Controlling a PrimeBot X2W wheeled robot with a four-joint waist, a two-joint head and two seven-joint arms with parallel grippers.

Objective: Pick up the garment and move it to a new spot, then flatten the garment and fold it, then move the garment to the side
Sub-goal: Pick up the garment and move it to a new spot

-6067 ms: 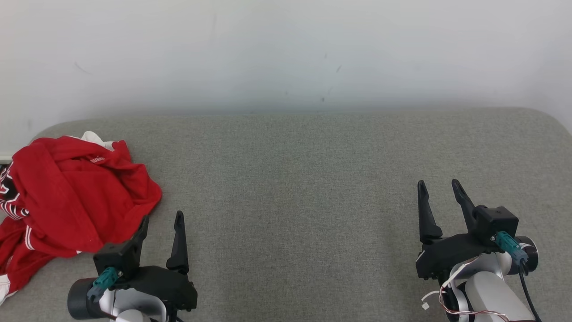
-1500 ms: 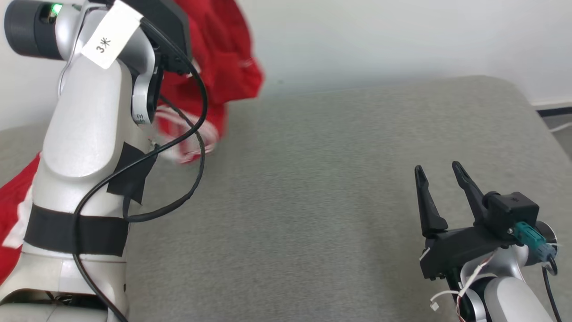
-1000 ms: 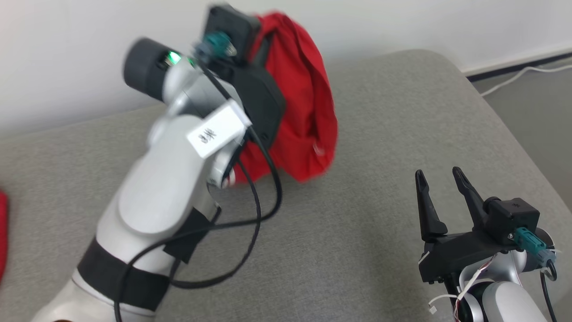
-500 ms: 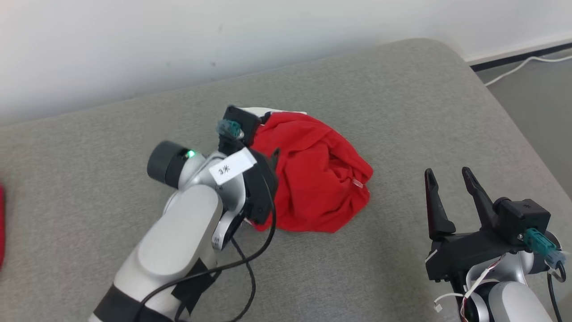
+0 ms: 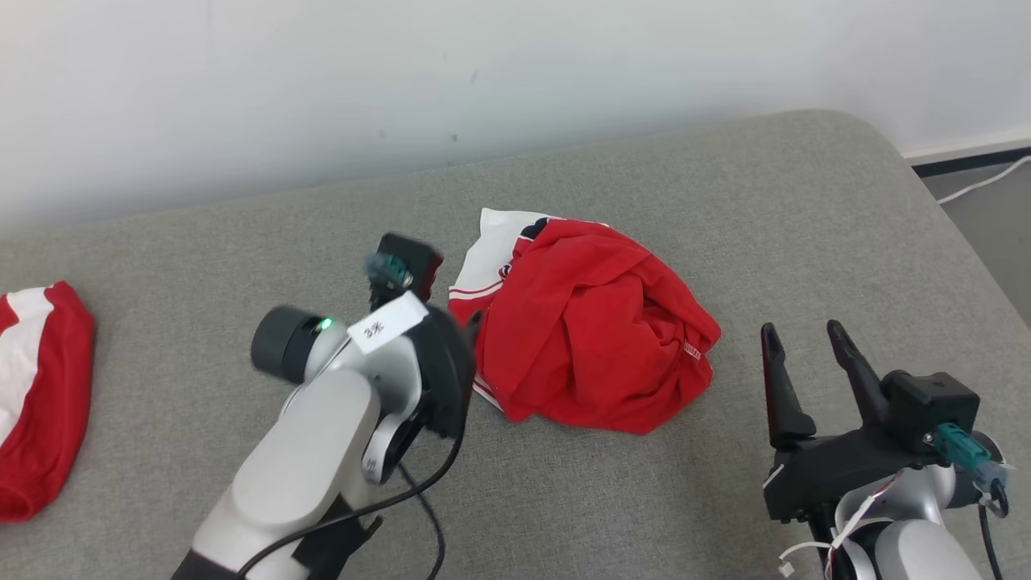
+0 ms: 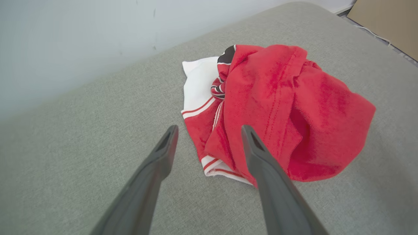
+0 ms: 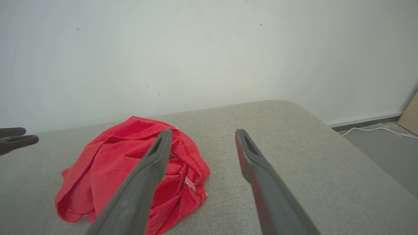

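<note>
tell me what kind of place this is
Likely a plain indoor room: a grey fabric-covered padded surface, like a bed or sofa, against a bare white wall, a crumpled red garment on it, a cable on the floor.

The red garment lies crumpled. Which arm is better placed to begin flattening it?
Left. The left arm has its open jaws right at the red garment, pointing at its striped hem; the right arm stands farther off, jaws open too.

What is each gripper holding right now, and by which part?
Nothing. The left gripper and right gripper are both open; the garment lies free.
</note>
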